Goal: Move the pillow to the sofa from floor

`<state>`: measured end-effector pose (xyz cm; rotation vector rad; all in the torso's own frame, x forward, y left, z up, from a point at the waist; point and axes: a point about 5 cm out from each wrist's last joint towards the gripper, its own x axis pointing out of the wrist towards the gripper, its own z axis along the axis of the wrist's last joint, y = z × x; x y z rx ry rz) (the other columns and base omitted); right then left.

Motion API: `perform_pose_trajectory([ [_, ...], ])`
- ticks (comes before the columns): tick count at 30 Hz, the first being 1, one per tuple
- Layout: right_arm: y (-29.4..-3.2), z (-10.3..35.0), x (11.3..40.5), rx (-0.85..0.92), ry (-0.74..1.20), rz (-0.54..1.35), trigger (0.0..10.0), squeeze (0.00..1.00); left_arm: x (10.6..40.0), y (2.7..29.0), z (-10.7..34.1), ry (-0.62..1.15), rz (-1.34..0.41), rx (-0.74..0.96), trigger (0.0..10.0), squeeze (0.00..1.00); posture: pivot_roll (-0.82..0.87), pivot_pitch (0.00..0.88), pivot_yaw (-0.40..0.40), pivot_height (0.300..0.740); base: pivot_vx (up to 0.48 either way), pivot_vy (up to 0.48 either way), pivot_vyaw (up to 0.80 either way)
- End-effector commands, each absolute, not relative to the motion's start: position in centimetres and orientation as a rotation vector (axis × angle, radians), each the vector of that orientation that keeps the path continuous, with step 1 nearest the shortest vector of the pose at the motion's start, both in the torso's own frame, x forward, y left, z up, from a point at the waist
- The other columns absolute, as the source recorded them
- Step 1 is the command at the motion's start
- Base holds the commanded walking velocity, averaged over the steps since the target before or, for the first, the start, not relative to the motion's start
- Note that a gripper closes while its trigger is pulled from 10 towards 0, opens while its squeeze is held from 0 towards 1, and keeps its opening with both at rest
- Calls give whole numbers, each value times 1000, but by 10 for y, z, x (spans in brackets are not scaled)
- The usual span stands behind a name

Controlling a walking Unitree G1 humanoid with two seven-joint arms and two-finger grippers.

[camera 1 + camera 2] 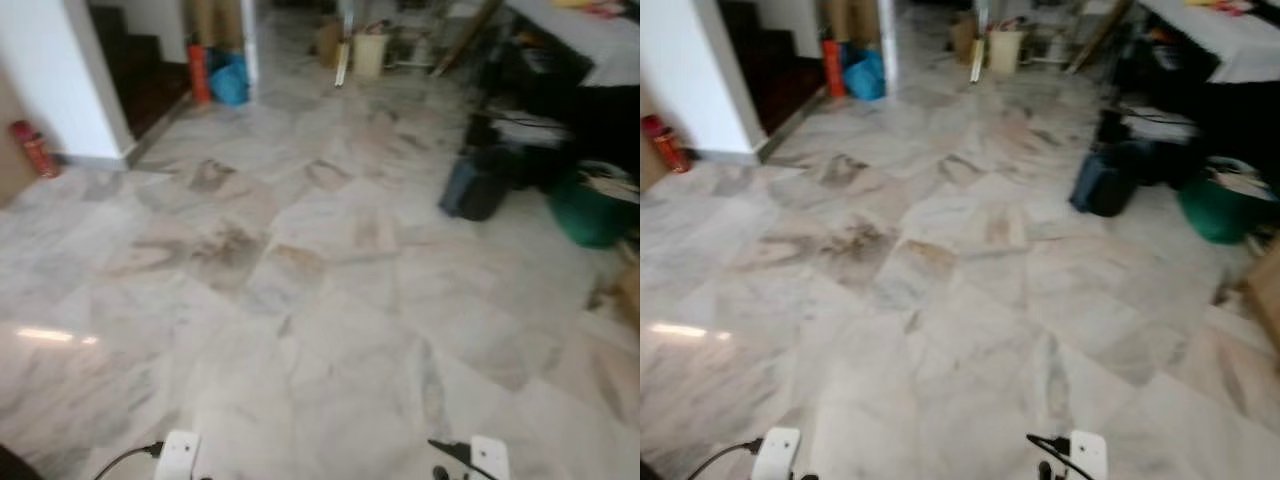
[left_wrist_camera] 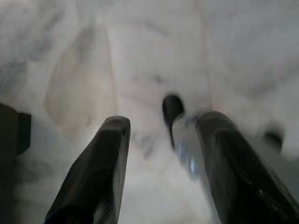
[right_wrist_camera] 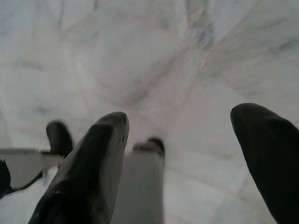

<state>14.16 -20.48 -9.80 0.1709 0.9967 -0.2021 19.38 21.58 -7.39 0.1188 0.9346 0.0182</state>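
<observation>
From the head cameras we see bare marble floor [image 1: 300,300] running to a dark bag [image 1: 478,185] and green basin [image 1: 590,212]; we cannot spot the pillow. Our left gripper [image 2: 159,140] hangs over that floor, fingers apart. Our right gripper [image 3: 180,130] hangs likewise, fingers spread wide.

We see a pale marble floor [image 1: 300,300] with grey veins, a white wall [image 1: 70,80] at left, a dark bag [image 1: 478,185], a green tub [image 1: 590,212] and a white-topped desk [image 1: 590,40] at right.
</observation>
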Motion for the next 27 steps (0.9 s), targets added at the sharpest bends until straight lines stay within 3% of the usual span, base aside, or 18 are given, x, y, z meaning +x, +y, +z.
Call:
perform_pose_trajectory([
  [1, -213, -95, 145, 170, 973, -224, 10000, 0, 180, 213, -82, 990, 12, 111, 10000, 0, 48, 0, -33, 740, -259, 0, 0],
  [8, -220, -96, 136, 172, 976, -232, 10000, 0, 180, 213, -82, 991, 15, 106, 10000, 0, 51, 0, -34, 740, -269, 0, 0],
  [27, -196, -100, 138, 178, 984, -208, 10000, 0, 180, 213, -82, 991, 15, 105, 10000, 0, 52, 0, -31, 740, -281, 0, 0],
])
